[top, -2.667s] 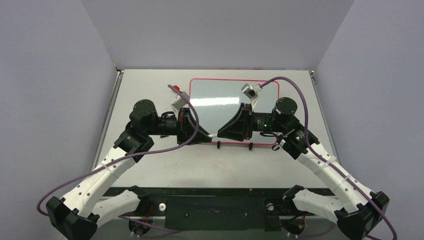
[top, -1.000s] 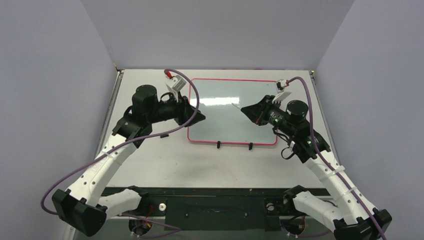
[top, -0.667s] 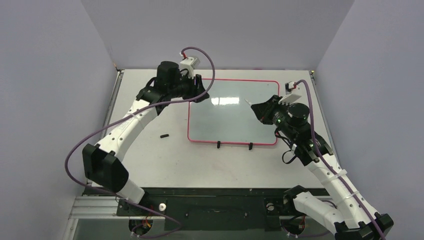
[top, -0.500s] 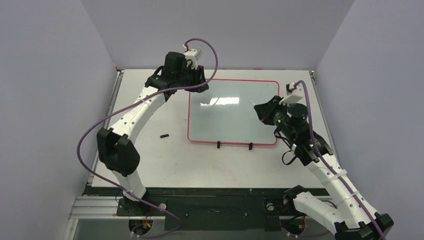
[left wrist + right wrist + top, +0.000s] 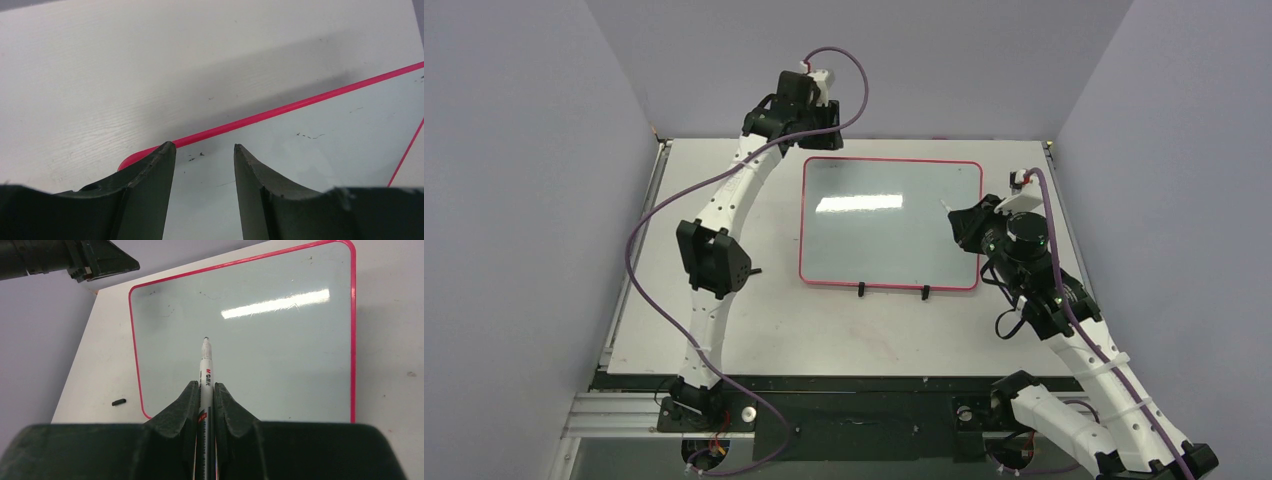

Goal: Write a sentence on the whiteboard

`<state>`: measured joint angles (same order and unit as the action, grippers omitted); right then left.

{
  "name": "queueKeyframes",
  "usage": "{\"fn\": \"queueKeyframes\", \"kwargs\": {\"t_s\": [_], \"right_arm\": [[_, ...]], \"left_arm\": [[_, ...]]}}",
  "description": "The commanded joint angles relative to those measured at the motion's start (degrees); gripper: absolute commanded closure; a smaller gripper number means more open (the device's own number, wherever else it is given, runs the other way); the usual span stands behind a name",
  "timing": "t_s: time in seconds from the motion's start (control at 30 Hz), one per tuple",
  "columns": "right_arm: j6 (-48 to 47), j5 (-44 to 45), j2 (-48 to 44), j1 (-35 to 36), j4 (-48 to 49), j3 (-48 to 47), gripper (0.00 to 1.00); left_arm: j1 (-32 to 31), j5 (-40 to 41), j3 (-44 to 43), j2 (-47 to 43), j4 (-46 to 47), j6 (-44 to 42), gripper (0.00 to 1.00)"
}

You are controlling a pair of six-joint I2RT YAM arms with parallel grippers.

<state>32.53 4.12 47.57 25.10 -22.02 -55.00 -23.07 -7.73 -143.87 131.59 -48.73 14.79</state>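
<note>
The whiteboard (image 5: pixel 890 225), white with a thin red rim, lies flat in the middle of the table. No sentence shows on it; I see only faint dark specks (image 5: pixel 309 135). My right gripper (image 5: pixel 959 218) hovers over the board's right side, shut on a white marker (image 5: pixel 206 365) whose bare tip points at the board (image 5: pixel 280 350). My left gripper (image 5: pixel 816 135) is stretched out above the board's far left corner. In the left wrist view its jaws (image 5: pixel 204 147) stand open and empty over the red rim (image 5: pixel 280 111).
A small black marker cap (image 5: pixel 118 401) lies on the table left of the board, by the left arm's elbow (image 5: pixel 714 258). Two black tabs (image 5: pixel 861 290) sit on the board's near edge. Grey walls close in the table on three sides.
The left arm has swung from the board's left edge up to its far left corner and opened a little wider. The right gripper has drawn back to the right with the marker.
</note>
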Motion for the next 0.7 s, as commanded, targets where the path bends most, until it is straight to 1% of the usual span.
{"fn": "queueKeyframes", "kwargs": {"t_s": [0.0, 0.23, 0.37, 0.67], "right_arm": [[-1.5, 2.1, -1.1, -0.3, -0.7, -2.5, 1.0], [-1.5, 1.8, -2.1, -0.3, -1.4, -2.0, 1.0], [-1.5, 1.6, -2.7, -0.3, -1.5, -1.7, 1.0], [-1.7, 1.5, -4.1, -0.3, -2.4, -1.3, 1.0]], "left_arm": [[1.6, -1.1, -3.7, 2.3, -1.1, 0.9, 0.55], [3.0, -4.7, -4.0, 5.2, 1.2, 2.3, 0.55], [3.2, -5.4, -4.2, 5.9, 1.4, 2.4, 0.55], [3.5, -6.8, -3.3, 4.5, 1.9, 2.0, 0.54]]}}
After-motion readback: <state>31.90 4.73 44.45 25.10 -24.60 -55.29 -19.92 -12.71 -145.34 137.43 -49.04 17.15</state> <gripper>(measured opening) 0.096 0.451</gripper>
